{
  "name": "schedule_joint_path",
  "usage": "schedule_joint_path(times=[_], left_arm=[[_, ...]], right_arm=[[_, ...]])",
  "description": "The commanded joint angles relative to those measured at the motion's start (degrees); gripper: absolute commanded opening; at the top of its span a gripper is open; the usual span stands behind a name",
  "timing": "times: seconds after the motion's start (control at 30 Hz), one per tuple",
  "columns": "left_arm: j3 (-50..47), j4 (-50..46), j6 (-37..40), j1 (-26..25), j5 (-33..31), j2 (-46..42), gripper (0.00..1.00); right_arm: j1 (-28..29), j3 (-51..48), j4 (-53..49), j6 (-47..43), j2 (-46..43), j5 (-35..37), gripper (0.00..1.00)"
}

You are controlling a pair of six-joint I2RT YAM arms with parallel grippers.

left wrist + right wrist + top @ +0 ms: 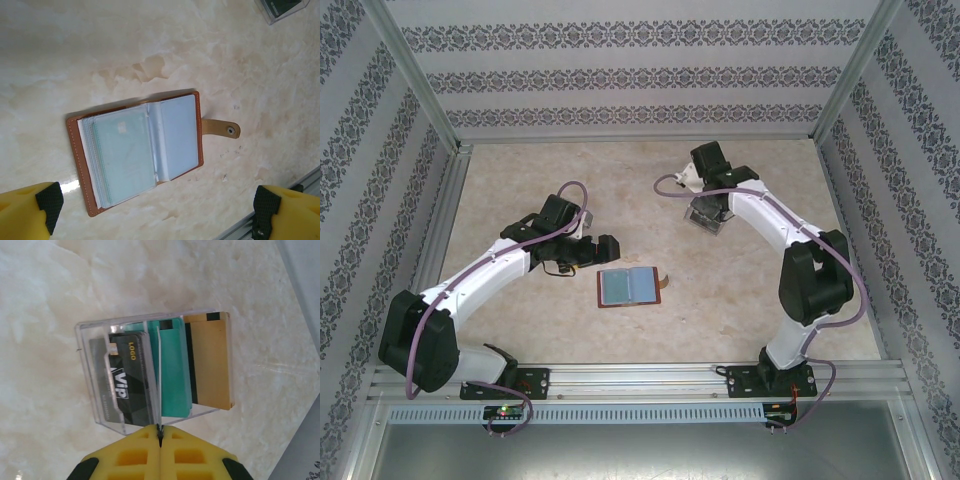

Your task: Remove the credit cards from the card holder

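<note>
**Card holder lies open, tab to the right; left claw spread wide, right claw shut at the clear box**

In the top view the card holder lies spread open and flat on the worktop, just below the middle of the frame. Its long axis runs left to right across the picture. Its snap tab sticks out from the right edge and points right.

In the left wrist view the card holder is a little skewed, its upper right corner higher than its left. The spine runs nearly top to bottom, and the tab points to the right edge of the frame. A pale teal credit card sits in the left-hand pocket, its long side parallel to the spine. The right-hand pocket looks blue-grey.

The left claw stands wide open. Its yellow fingers are in the two lower corners of the frame, apart from the holder.

The right claw has its fingers pressed together at the bottom of the frame. It sits at the near edge of a clear box. The seam lines up with a thin divider, and I cannot tell whether it pinches anything.

In the box, from left to right, lie a grey card printed "VIP", a teal card and a tan card. All three run lengthwise top to bottom.

In the top view the box is up and to the right of the holder, well apart from it.
</note>
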Motion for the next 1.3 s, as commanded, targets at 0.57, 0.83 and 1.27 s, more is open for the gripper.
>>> schedule_joint_path(times=[0.57, 0.83, 1.27], left_arm=[[-0.2, -1.3, 1.0, 2.2, -0.5, 1.0, 1.0], [-0.5, -1.2, 0.8, 2.7, -0.3, 0.7, 1.0], [-1.2, -0.6, 0.4, 3.0, 0.4, 0.5, 1.0]], right_arm=[[-4.4, 1.6, 1.9, -1.2, 6.9, -5.9, 0.0], [-4.9, 2.0, 2.0, -1.0, 8.8, -5.8, 0.0], [-5.3, 1.7, 2.8, -6.6, 4.9, -3.0, 0.0]])
